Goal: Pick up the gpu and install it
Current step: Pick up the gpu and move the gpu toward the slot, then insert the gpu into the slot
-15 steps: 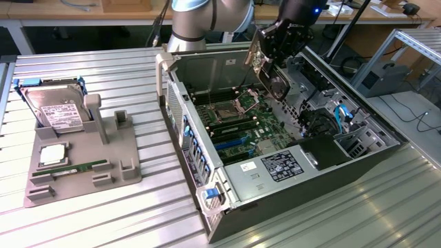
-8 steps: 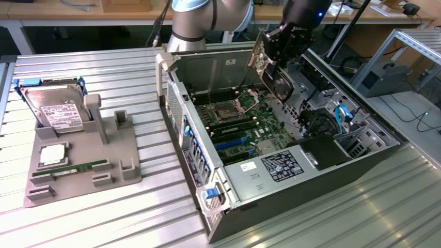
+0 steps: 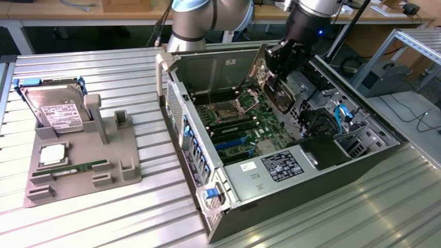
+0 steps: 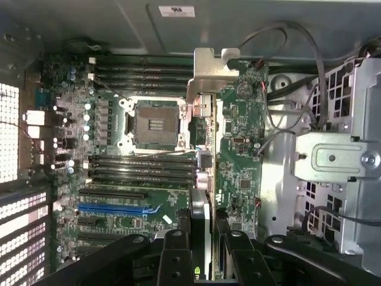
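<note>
The gpu [image 3: 281, 97], a thin dark card with a silver bracket [image 3: 260, 64] at one end, hangs edge-down inside the open computer case [image 3: 206, 155], above the motherboard [image 3: 238, 124]. My gripper [image 3: 284, 62] is shut on its upper edge. In the wrist view the gpu [image 4: 203, 179] shows edge-on between my fingers [image 4: 176, 253], its bracket [image 4: 208, 68] toward the case's rear wall. It hangs over the green board beside the CPU socket [image 4: 156, 122], apart from the blue slot [image 4: 113, 209].
A grey fixture [image 3: 121, 165] at the exterior view's left holds a silver hard drive [image 3: 59, 111] and a green memory stick [image 3: 76, 169]. Inside the case are drive cages [image 4: 333, 158], cables [image 3: 341, 116] and a silver-grey power supply [image 3: 324, 152].
</note>
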